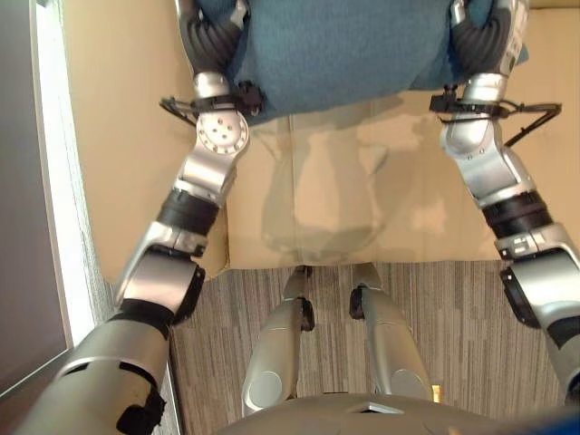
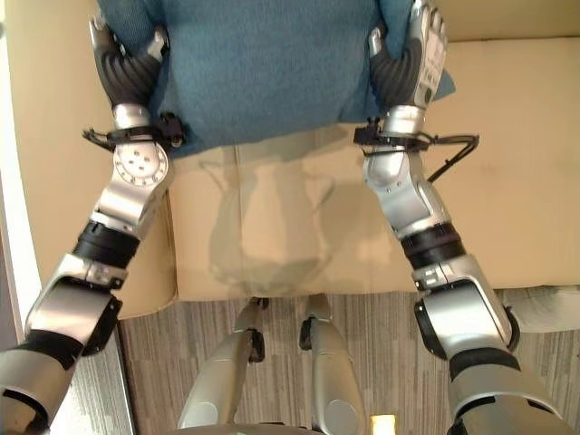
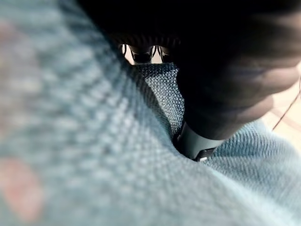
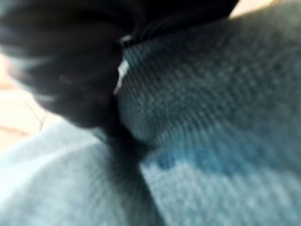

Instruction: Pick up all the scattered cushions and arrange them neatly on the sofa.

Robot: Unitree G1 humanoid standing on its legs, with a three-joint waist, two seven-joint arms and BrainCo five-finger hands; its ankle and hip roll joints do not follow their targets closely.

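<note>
A teal-blue woven cushion [image 1: 335, 45] hangs just above the beige sofa seat [image 1: 408, 199], held between both hands. My left hand [image 1: 213, 41] grips its left edge, thumb pressed into the fabric. Over on the cushion's right edge my right hand [image 2: 408, 63] is clamped, with its silver fingers wrapped over the side. Close up, the left wrist view has the cushion's weave [image 3: 94, 141] bunched against the hand's dark cover [image 3: 225, 84]. The right wrist view gives the same fabric [image 4: 211, 94] pressed under the right hand [image 4: 70, 61]. The cushion's top is cut off by the edge of both eye views.
The sofa's padded arm [image 1: 118, 136] runs along the left, beside a bright strip and a dark wall panel [image 1: 18, 181]. The seat's front edge meets striped grey carpet [image 1: 453, 317]. More beige seat [image 2: 517, 181] stretches to the right.
</note>
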